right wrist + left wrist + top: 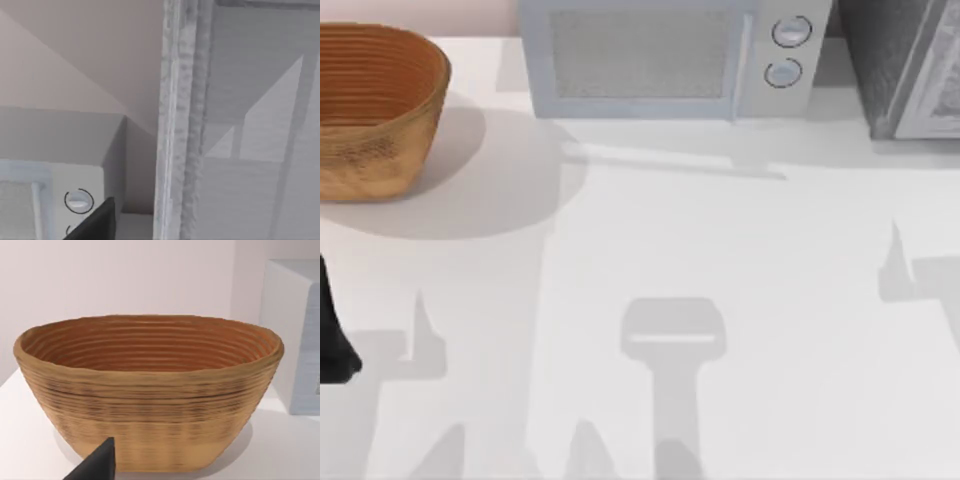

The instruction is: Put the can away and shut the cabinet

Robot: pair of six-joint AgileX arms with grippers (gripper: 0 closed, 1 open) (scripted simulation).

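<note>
The can is out of view. The cabinet point(898, 70) stands at the table's back right corner, dark grey and speckled, with a pale framed door panel point(942, 95) cut off by the top view's edge. In the right wrist view the cabinet's speckled door frame point(181, 125) and grey panel point(260, 130) rise close ahead, with a dark tip of my right gripper point(96, 222) low in front of them. My left arm point(330, 345) is a black shape at the table's far left edge. A dark tip of my left gripper point(97, 466) points at the basket.
A woven brown basket point(375, 110) sits at the back left, its hollow inside bare in the left wrist view point(150, 347). A light grey microwave point(660, 60) with two round knobs stands at the back centre, left of the cabinet. Arm shadows fall across the white tabletop point(720, 240).
</note>
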